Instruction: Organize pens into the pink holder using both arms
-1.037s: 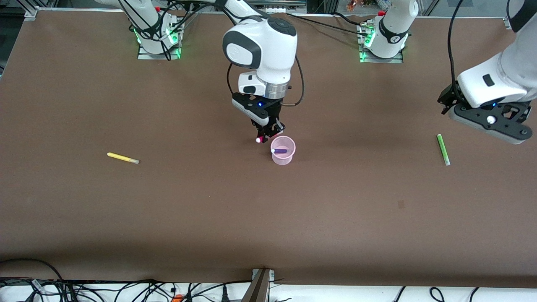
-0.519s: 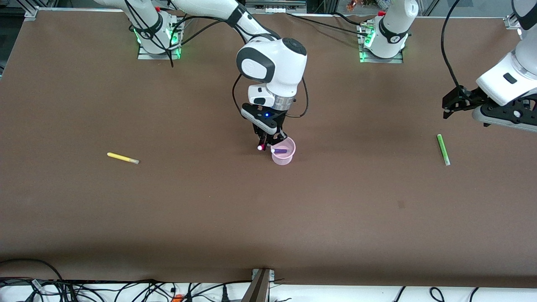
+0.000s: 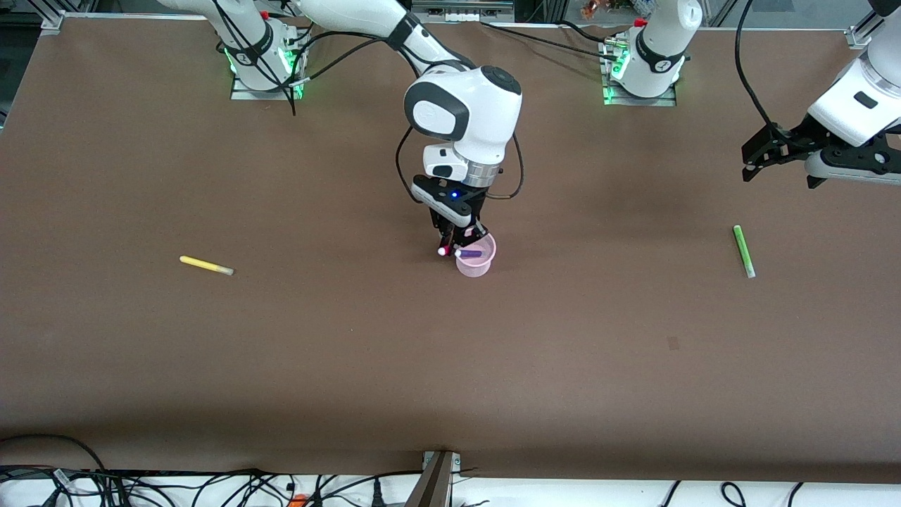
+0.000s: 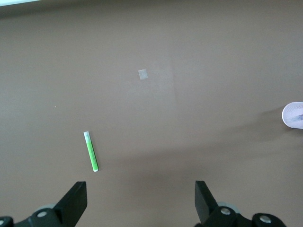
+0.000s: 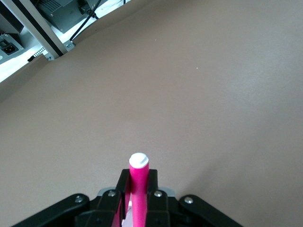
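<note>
so, sweeping across the front view from the right arm's end of the surface (image 3: 141, 366): the yellow pen (image 3: 205, 265) lies flat and alone there, well apart from everything else. at the middle, your right hand (image 3: 457, 241) hangs at the rim of the pink holder (image 3: 476, 262), clamped on the magenta pen (image 5: 138, 189), whose pale cap end (image 3: 441, 251) pokes out just outside the rim. the purple pen (image 3: 470, 253) already sits in the holder, lying aslant across its mouth. toward the left arm's end, the green pen (image 3: 743, 251) lies flat, and your left hand (image 3: 764, 151) hovers over the surface near it, fingers (image 4: 75, 201) spread wide with nothing between them.

these pens look light, stiff and smooth, so they will likely roll or skid if nudged. take each one across the middle of its barrel, fingers straddling it squarely. the holder looks thin and light too; i'd judge it could tip or slide if the magenta pen catches the rim, so centre it over the mouth before you let go. two pens are not yet collected.
</note>
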